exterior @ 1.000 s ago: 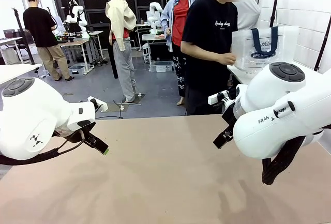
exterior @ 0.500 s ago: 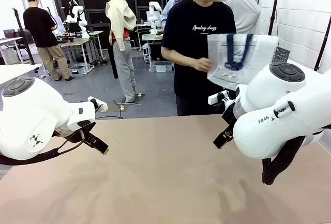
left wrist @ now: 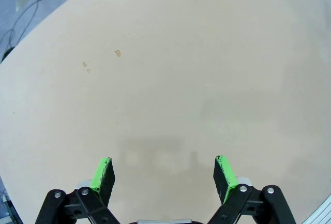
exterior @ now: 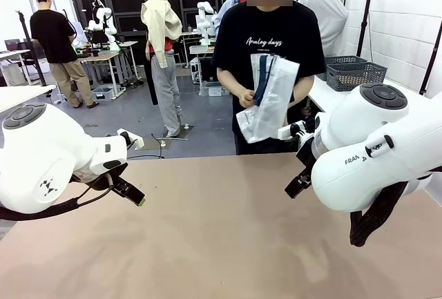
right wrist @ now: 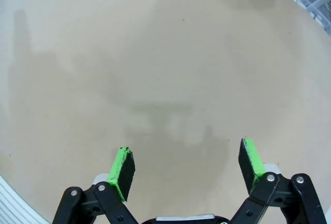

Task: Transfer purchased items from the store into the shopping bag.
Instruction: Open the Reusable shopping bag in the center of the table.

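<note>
The person at the far side has swung the translucent whitish plastic shopping bag with navy strap handles (exterior: 271, 99) from the picture's right to the chest, where both hands hold it crumpled. The dark grey lattice plastic basket (exterior: 354, 72) sits behind at the right, well apart. The left gripper (left wrist: 163, 169) and right gripper (right wrist: 187, 164) hover over the tan tabletop (exterior: 221, 244), fingers spread wide.
</note>
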### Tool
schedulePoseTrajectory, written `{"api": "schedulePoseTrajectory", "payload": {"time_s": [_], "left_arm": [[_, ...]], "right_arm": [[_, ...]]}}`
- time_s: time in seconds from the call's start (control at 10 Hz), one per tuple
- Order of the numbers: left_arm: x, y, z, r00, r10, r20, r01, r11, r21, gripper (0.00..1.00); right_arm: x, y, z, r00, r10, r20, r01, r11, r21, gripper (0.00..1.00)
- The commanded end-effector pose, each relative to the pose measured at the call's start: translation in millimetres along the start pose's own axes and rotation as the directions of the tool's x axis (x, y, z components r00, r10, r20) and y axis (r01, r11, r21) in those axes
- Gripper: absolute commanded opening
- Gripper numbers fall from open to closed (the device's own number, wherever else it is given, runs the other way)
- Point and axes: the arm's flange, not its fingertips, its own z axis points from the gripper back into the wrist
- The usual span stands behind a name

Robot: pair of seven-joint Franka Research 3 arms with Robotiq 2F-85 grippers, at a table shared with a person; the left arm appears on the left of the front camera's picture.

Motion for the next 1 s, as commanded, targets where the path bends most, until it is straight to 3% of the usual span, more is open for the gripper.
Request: {"api": "schedulePoseTrajectory", "payload": {"time_s": [0.0,0.9], "left_arm": [[-0.4,1.5,0.0,1.0,0.003,0.0,-0.003,1.0,0.0,1.0],[-0.4,1.5,0.0,1.0,0.003,0.0,-0.003,1.0,0.0,1.0]], "right_arm": [[0.0,-0.1,0.0,1.0,0.0,0.0,0.0,1.0,0.0,1.0],[0.0,-0.1,0.0,1.0,0.0,0.0,0.0,1.0,0.0,1.0]]}}
